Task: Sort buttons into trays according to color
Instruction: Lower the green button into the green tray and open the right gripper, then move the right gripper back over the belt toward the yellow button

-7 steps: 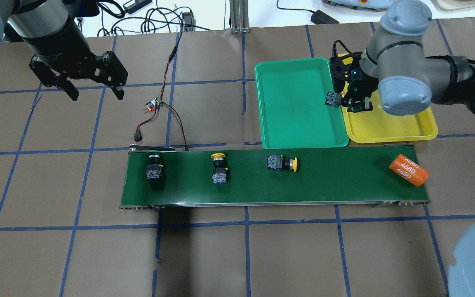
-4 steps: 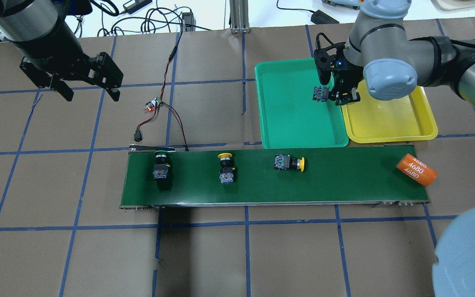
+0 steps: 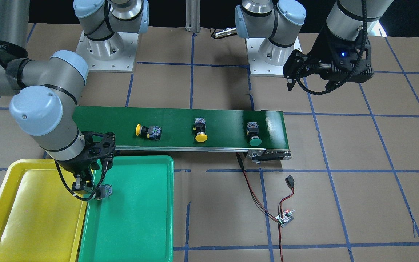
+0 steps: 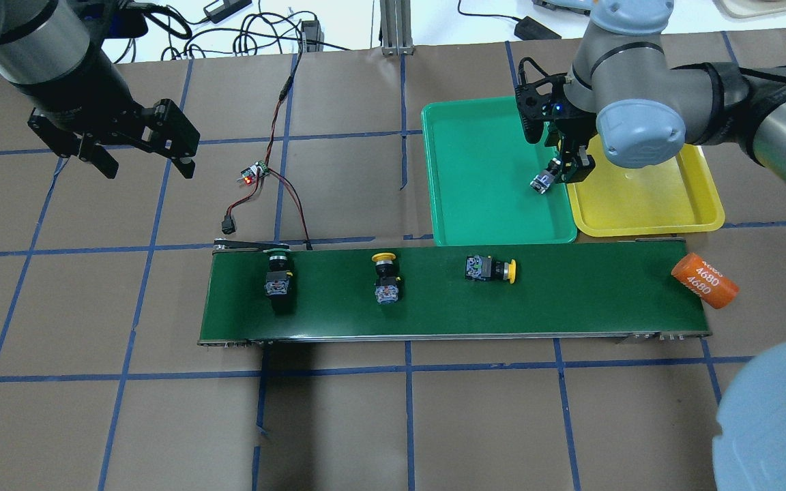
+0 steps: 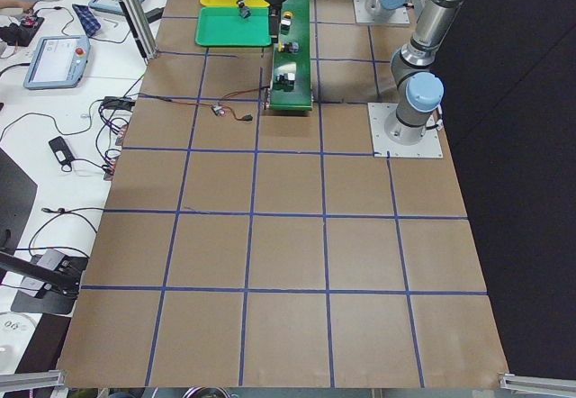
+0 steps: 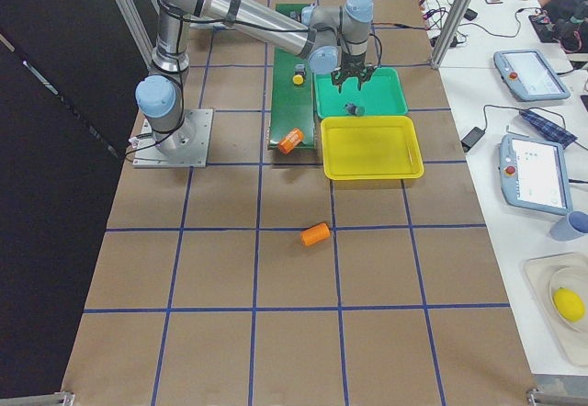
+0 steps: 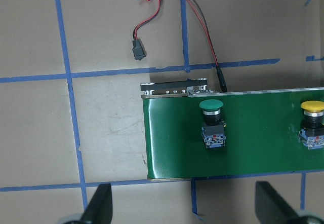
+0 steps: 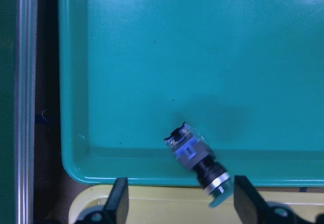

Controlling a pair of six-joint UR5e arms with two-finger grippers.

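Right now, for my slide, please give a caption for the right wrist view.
Open right gripper over a green button falling toward the green tray, near its rim.

The green tray [image 4: 482,204] and yellow tray [image 4: 645,204] are smooth, glossy plastic. The conveyor belt [image 4: 570,300] is matt dark green, edged by a dull grey metal rail [image 8: 26,82]. Matt brown paper covers the bench [image 4: 366,423]. The green button [image 8: 197,160] has a shiny metal collar under a smooth plastic cap

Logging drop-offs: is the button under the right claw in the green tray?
Not yet: the button is falling tipped toward the green tray rim; right claw open.
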